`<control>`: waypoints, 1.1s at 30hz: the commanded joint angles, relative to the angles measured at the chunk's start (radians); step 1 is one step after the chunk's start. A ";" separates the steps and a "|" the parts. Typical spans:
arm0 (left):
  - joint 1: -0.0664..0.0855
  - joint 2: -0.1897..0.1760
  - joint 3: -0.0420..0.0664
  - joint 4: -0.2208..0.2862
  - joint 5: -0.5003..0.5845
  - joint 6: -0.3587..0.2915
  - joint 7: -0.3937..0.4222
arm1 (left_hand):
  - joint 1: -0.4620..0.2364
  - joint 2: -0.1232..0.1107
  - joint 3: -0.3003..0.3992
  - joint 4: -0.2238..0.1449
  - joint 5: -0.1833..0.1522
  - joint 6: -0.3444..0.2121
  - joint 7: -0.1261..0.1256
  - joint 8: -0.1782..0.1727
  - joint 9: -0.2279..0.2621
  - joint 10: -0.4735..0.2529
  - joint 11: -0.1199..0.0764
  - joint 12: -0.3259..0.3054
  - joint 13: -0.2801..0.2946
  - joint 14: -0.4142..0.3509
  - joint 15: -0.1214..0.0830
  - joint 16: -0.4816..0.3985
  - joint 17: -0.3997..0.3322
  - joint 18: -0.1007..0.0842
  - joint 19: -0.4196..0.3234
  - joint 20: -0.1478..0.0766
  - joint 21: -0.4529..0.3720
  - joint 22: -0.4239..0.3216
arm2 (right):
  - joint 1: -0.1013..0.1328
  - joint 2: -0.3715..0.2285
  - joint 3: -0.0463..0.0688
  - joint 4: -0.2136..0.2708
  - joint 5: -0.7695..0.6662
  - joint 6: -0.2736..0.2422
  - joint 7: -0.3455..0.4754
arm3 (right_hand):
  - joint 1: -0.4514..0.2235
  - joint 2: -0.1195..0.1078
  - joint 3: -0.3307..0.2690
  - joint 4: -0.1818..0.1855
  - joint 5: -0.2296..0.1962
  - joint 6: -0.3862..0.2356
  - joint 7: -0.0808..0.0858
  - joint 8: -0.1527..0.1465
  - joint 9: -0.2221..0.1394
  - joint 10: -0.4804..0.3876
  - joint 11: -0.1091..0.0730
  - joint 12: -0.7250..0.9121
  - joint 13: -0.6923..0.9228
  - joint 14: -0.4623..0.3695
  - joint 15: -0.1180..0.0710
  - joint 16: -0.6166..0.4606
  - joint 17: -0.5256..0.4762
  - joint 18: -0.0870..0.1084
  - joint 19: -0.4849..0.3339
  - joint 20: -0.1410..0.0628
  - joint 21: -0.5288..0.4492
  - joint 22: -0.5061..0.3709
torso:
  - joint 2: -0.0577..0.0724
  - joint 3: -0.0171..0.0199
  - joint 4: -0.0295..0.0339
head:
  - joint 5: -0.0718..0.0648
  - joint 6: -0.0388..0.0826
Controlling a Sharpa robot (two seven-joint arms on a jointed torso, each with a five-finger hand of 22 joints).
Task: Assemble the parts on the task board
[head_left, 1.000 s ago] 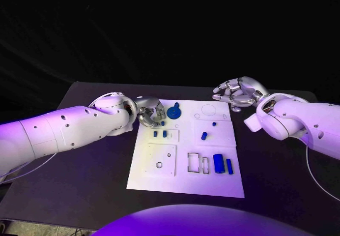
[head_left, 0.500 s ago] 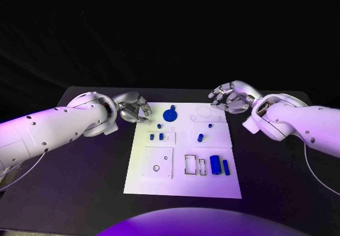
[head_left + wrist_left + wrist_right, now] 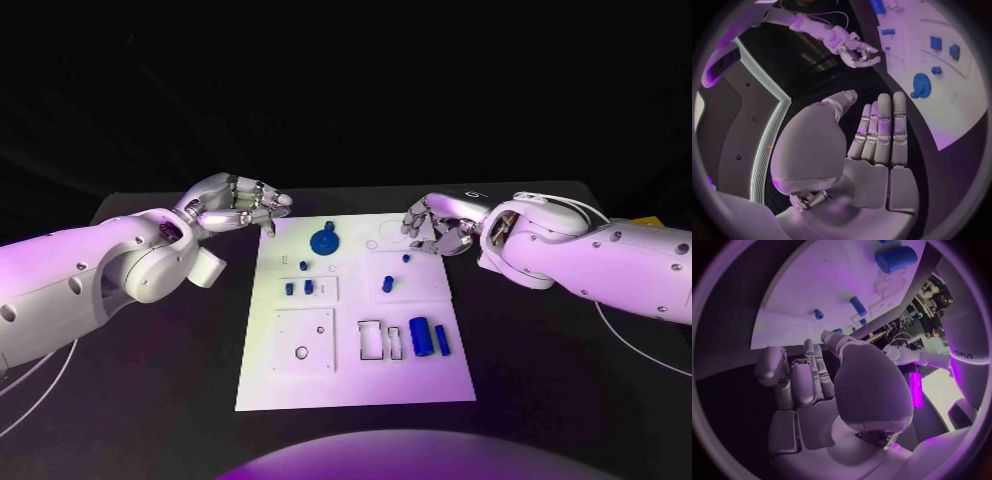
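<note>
Both hands have moved near the board's far corners over the last second: my left hand [image 3: 235, 205] has lifted off the round blue part [image 3: 325, 240] it was crowding and now hovers beside the board's far left corner, while my right hand [image 3: 437, 224] has come in from off the far right corner to sit at the board's right edge. Left hand is empty, fingers straight and together, thumb apart. Right hand is also empty, fingers loosely bent with gaps between them.

I judge this as a pause between placements, with nothing in either hand. The task board [image 3: 361, 375] lies in the middle of the black table [image 3: 159, 370]. Loose on it are a large blue cylinder [image 3: 420, 334] and a slimmer blue bar [image 3: 441, 339], near two empty rectangular slots [image 3: 382, 339]. Small blue pegs [image 3: 297, 287] stand in the left block, another blue peg [image 3: 388, 283] in the right one.

Next I would pick a loose piece, probably the small blue peg on the right block with the right hand, and it needs a clean pinch and alignment over its place.

Beyond the table, the room is dark.
</note>
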 commanded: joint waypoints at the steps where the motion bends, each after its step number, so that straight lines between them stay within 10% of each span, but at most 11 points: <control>1: -0.001 -0.006 0.000 0.016 0.221 0.012 0.080 | 0.009 0.006 -0.001 0.002 0.005 0.008 -0.001 0.007 0.002 0.009 -0.002 0.007 -0.001 0.005 -0.005 -0.006 -0.001 0.011 0.008 -0.002 -0.008 -0.002 | -0.005 -0.003 -0.001 0.021 -0.259 0.074 -0.046 | -0.007 -0.020 -0.004 -0.007 0.008 0.005 -0.007 -0.008 -0.003 -0.005 -0.005 -0.012 -0.011 0.012 0.003 -0.009 -0.010 -0.002 -0.005 -0.004 -0.014 -0.005 | 0.001 0.0002 -0.0005 | -0.009 0.005; 11: -0.003 -0.016 0.000 0.029 0.253 0.004 0.093 | 0.015 0.008 0.000 0.001 0.006 0.005 0.000 0.006 0.001 0.012 -0.002 0.008 -0.002 0.008 -0.006 -0.007 -0.003 0.011 0.015 -0.004 -0.011 -0.005 | -0.015 -0.009 -0.003 0.053 -0.465 0.071 -0.024 | -0.015 -0.020 0.016 -0.013 -0.016 0.034 -0.025 -0.014 -0.006 -0.002 -0.020 -0.022 -0.034 0.017 -0.016 -0.004 -0.001 -0.007 0.007 -0.021 0.004 0.012 | 0.001 0.0001 0.0018 | -0.013 0.015; 33: -0.003 -0.016 0.000 0.037 0.256 0.002 0.079 | 0.018 0.010 0.001 0.003 0.005 -0.006 0.006 0.002 0.000 0.007 0.001 0.003 -0.007 0.016 -0.005 -0.008 -0.005 0.010 0.027 -0.005 -0.015 -0.010 | -0.042 0.035 -0.003 0.019 -0.435 0.055 -0.025 | -0.017 0.024 0.099 -0.039 -0.069 0.075 -0.017 -0.031 -0.006 0.038 -0.014 -0.061 -0.089 0.026 -0.020 0.021 0.034 -0.016 0.034 -0.022 0.044 0.048 | 0.003 0.0005 0.0019 | -0.004 0.012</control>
